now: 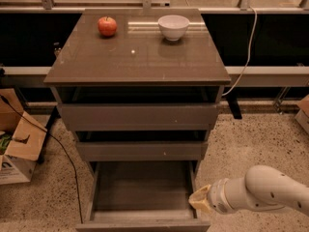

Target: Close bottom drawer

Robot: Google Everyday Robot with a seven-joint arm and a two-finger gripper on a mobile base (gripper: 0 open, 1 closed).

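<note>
The bottom drawer of the grey-brown cabinet stands pulled far out, its flat grey floor bare and its front wall at the lower edge of the camera view. My gripper is at the end of the white arm coming in from the right, its pale tip right at the drawer's right side wall near the front corner. The middle drawer and the top drawer above are each pulled out a little.
A red apple and a white bowl sit on the cabinet top. A cardboard box and a black cable lie on the speckled floor at the left. A white cord hangs at the right.
</note>
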